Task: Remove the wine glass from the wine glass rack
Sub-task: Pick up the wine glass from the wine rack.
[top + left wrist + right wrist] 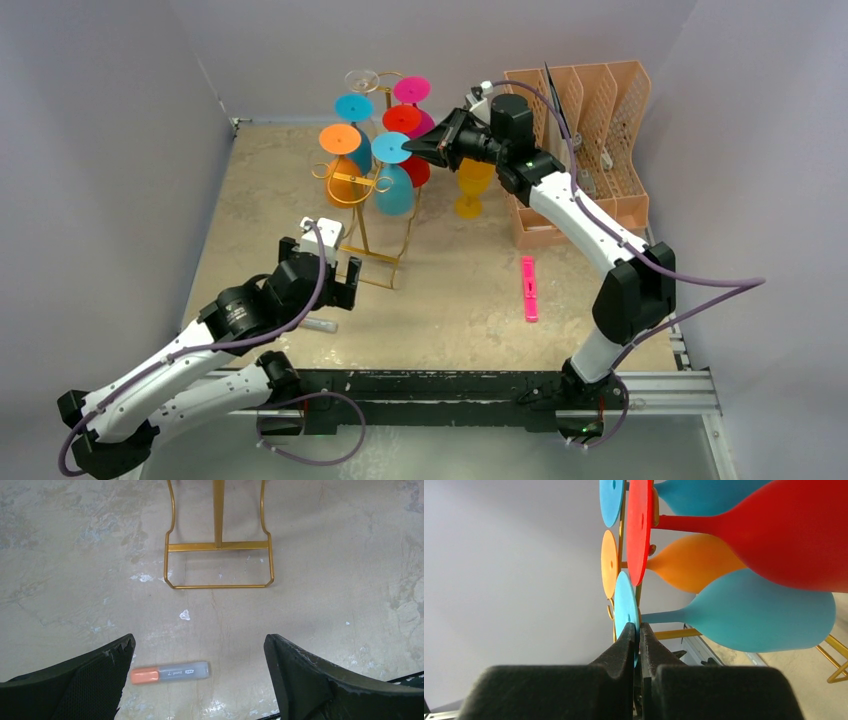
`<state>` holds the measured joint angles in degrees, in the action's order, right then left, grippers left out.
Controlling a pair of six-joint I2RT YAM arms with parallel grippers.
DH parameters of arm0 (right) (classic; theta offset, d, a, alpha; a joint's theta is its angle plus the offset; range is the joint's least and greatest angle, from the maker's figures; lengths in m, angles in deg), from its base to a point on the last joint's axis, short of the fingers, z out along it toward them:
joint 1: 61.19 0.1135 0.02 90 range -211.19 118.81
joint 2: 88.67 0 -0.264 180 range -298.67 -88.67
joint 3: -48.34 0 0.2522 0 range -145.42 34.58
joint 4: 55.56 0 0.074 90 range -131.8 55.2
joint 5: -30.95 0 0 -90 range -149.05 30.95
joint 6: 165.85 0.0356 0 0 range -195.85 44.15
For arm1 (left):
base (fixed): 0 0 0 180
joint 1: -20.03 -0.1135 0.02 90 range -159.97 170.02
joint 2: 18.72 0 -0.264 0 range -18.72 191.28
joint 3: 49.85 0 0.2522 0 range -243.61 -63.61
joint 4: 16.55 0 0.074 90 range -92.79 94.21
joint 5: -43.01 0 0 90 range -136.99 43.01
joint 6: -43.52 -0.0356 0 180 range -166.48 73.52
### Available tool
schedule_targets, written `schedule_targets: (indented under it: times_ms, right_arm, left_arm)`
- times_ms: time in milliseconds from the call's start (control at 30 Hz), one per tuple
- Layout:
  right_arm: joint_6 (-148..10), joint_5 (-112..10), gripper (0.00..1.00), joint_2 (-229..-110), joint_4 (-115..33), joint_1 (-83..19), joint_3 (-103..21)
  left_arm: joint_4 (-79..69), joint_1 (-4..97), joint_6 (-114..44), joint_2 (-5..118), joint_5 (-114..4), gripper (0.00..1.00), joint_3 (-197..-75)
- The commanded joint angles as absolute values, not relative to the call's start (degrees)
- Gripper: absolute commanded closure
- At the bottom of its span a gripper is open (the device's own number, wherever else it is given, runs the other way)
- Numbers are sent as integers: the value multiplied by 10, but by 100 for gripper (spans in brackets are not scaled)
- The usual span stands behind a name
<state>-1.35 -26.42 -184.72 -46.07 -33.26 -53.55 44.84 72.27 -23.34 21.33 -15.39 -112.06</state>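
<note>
The gold wire wine glass rack (364, 229) stands at the table's middle back, with several coloured glasses hanging on it bowl down. My right gripper (418, 150) is shut on the round foot of a light blue wine glass (396, 190) that hangs on the rack's near right side. In the right wrist view the fingers pinch the foot's thin edge (625, 605), and the blue bowl (754, 611) points away to the right. My left gripper (345, 283) hovers open and empty well above the table, just in front of the rack's rectangular base (218, 545).
A red glass (784, 530) and an orange glass (694, 562) hang close beside the held one. A yellow glass (472, 185) stands on the table near a peach file organiser (590, 130). A pink object (529, 288) and a grey marker with an orange cap (170, 672) lie on the table.
</note>
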Motion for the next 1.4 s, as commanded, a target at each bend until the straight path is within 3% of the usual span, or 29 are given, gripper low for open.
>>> schedule_targets:
  times_ms: [0, 300, 733, 1033, 1133, 1367]
  right_arm:
    - [-1, -237, 100, -1813, -516, -330, -542]
    - [9, -241, 100, -1805, -490, -330, -533]
    - [-24, -250, 80, -1797, -424, -330, -546]
    - [-58, -266, 86, -1781, -359, -330, -561]
    - [-63, -269, 100, -1776, -351, -330, -563]
    - [-53, -265, 100, -1777, -364, -330, -561]
  left_arm:
    - [430, 721, -241, 218, -162, 0, -1133]
    - [430, 721, -242, 210, -163, 0, -1130]
    - [429, 721, -243, 210, -165, 0, -1130]
    - [428, 721, -244, 210, -167, 0, -1130]
    - [428, 721, -244, 209, -167, 0, -1130]
    - [428, 721, -244, 210, -168, 0, -1131]
